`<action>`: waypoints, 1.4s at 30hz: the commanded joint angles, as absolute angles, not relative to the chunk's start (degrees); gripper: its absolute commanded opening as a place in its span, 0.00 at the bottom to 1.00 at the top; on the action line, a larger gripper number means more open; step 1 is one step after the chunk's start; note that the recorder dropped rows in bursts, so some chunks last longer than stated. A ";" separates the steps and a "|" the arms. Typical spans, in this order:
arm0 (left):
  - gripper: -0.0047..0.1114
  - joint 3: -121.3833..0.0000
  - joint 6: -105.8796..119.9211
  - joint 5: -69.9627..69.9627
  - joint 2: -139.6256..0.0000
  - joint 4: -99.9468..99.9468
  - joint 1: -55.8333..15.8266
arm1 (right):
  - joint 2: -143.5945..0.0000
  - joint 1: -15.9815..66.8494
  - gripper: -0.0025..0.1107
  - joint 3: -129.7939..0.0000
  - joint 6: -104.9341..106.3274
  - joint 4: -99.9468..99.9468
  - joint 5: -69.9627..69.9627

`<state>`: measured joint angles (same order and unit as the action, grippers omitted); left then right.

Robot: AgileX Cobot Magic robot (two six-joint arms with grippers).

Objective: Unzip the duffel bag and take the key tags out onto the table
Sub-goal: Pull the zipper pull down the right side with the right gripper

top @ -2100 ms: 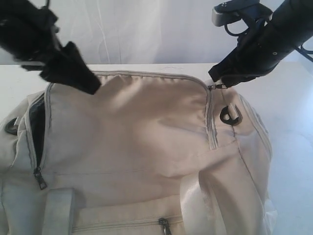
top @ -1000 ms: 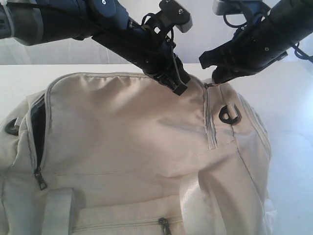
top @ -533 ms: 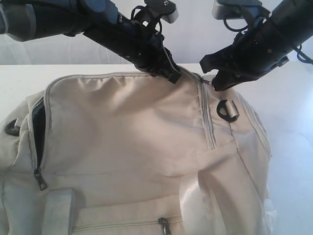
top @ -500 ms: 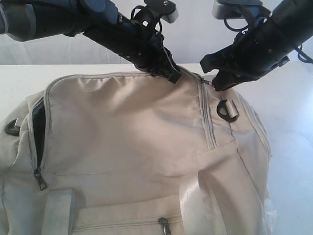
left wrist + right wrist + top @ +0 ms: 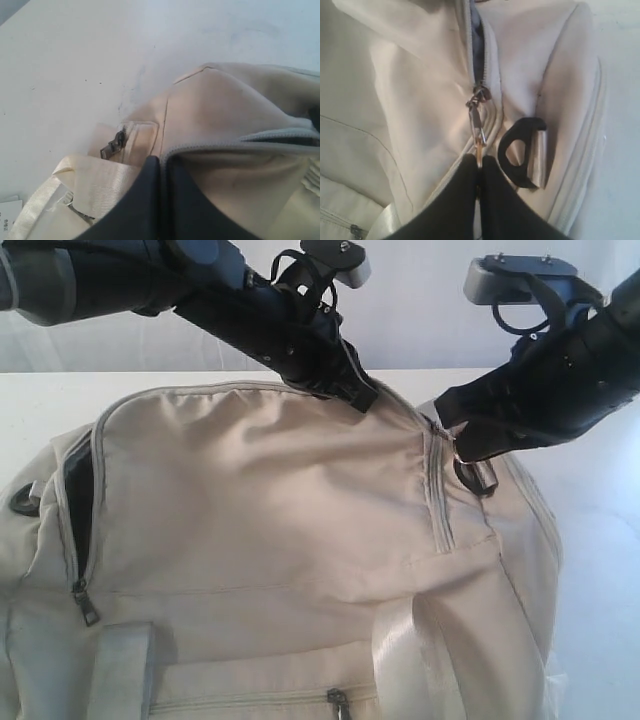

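Observation:
The beige duffel bag (image 5: 260, 510) fills the near part of the white table (image 5: 600, 540). My left gripper (image 5: 362, 397) is shut on the bag's top edge, with the grey zipper tape (image 5: 210, 148) pinched between its fingers (image 5: 145, 200). My right gripper (image 5: 456, 436) is shut on the metal zipper pull (image 5: 476, 122) at the bag's right end, just beside a black strap ring (image 5: 520, 152). A short length of zipper above the slider is parted, showing dark lining (image 5: 476, 30). The key tags are hidden.
A side zipper at the bag's left end gapes open on dark lining (image 5: 76, 502). A closed front pocket zipper pull (image 5: 338, 702) sits near the bottom edge. Pale webbing straps (image 5: 405, 660) cross the bag's front. Bare table (image 5: 75, 60) lies behind the bag.
My left gripper has closed on the bag's top edge. My right gripper has shifted toward the bag's front with the zipper pull.

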<state>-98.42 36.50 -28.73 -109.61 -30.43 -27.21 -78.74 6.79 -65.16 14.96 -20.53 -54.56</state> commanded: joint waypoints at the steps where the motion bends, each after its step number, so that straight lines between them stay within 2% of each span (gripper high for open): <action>1: 0.04 -98.75 35.82 -25.09 -109.31 -29.04 -26.40 | -75.58 6.27 0.02 -62.63 14.77 -18.63 -58.98; 12: 0.04 -98.75 35.72 -37.22 -109.43 -34.82 -26.40 | -78.31 6.27 0.02 -62.54 12.59 -21.78 -46.58; 17: 0.04 -98.75 35.84 -36.69 -110.13 -40.73 -26.40 | -82.91 6.27 0.02 -62.54 16.58 -28.56 -47.75; 26: 0.04 -98.75 35.84 -30.47 -112.70 -45.30 -26.40 | -83.52 6.27 0.02 -62.52 17.77 -28.33 -52.92; 42: 0.04 -98.75 35.98 -26.97 -112.59 -46.93 -22.71 | -75.24 6.27 0.02 -54.86 17.80 -28.46 -53.80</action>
<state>-98.42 35.91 -30.96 -112.97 -46.36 -24.14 -77.05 6.34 -56.49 17.06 -29.78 -48.69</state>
